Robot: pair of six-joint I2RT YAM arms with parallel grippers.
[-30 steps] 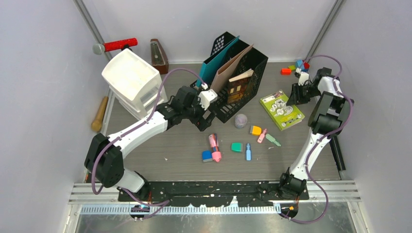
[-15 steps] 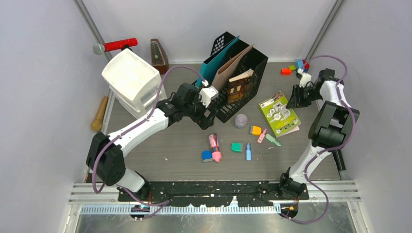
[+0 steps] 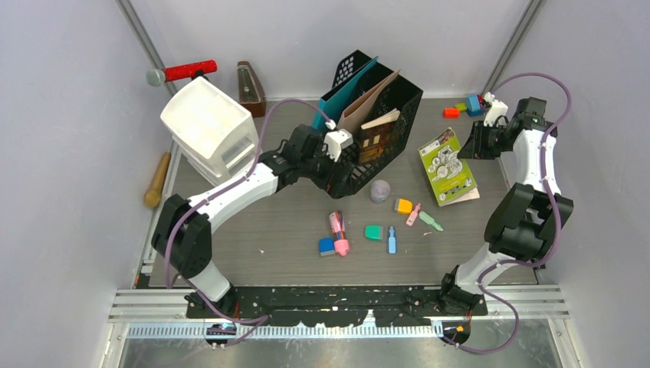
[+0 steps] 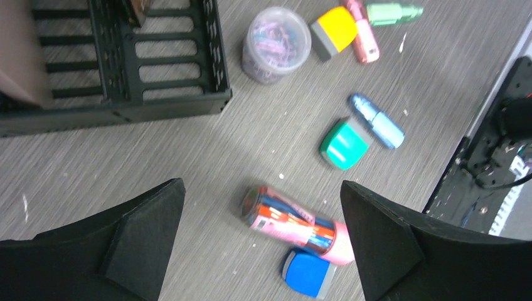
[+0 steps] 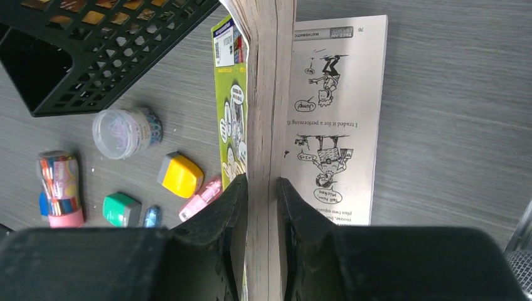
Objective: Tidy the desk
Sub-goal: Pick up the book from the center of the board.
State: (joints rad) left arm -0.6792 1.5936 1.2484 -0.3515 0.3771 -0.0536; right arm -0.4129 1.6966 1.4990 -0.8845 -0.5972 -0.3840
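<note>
Your right tool [image 5: 262, 188] grips the green-covered paperback book [image 3: 444, 165], tilted up near the far right corner of the grey wood-grain tabletop [image 3: 260, 230] beneath both arms, while your left tool [image 4: 261, 184] hangs wide open.

bare desk [image 3: 268, 230] left of the small stationery [image 3: 373, 231], black file rack [image 3: 398, 115] blocking the middle, white drawers [image 3: 207, 126] crowding far left

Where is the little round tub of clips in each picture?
Top external: the tub sits near the middle, just below the black file rack.
Left wrist: the tub is at the top middle, just right of the rack's corner.
Right wrist: the tub is on the left, below the rack.
Shared landmark: the black file rack, always right next to the tub.
</note>
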